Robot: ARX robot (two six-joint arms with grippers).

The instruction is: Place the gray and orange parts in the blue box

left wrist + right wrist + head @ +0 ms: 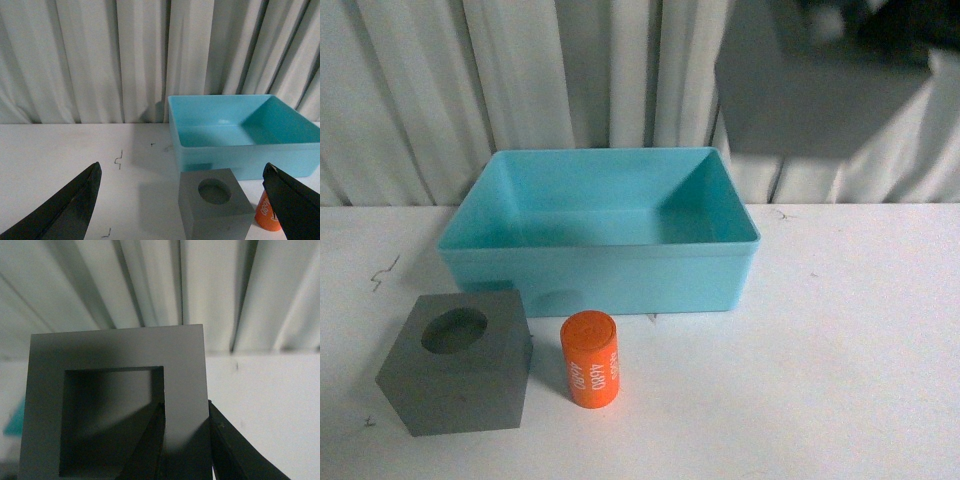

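Right gripper point(185, 410) clamps one wall of the square-recess gray cube point(117, 347), whose lower edge my wrist view cuts off. Left gripper point(182, 167) stands wide open, empty.

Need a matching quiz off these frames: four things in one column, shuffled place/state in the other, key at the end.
Things
1. cube with round hole
2. orange cylinder
3. blue box
4. cube with square hole

Place or state
A. empty, nothing inside yet
B. off the table, its wall pinched in the right gripper
C. standing upright on the table, white numerals on its side
D. on the table furthest left in the front view, hole facing up

Pairs: 1-D, 2-C, 3-A, 4-B
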